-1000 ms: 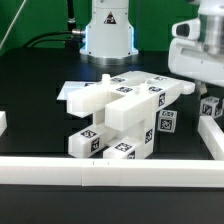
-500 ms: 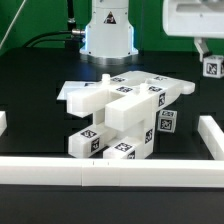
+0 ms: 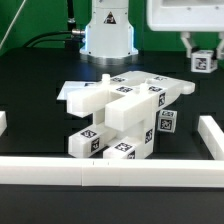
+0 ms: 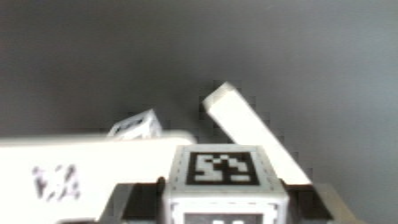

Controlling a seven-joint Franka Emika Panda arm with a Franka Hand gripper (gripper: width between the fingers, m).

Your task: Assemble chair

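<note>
The partly joined chair (image 3: 118,112) stands mid-table in the exterior view, made of chunky white parts with black-and-white tags. My gripper (image 3: 203,58) hangs high at the exterior view's right, well above and to the right of the chair. It is shut on a small white tagged block (image 3: 204,61), clear of the table. The wrist view shows the same block (image 4: 222,172) seated between the dark fingers (image 4: 135,200), tag facing the camera. Part of the chair (image 4: 71,165) lies below, off to one side.
A long white border rail (image 3: 100,171) runs along the front, and a shorter one (image 3: 211,137) stands at the exterior view's right; it also shows in the wrist view as a slanted border rail (image 4: 240,115). The arm's base (image 3: 108,30) stands behind the chair.
The gripper has risen from near the table at the right, carrying the tagged block up with it and shifting slightly left. The chair has not moved.
</note>
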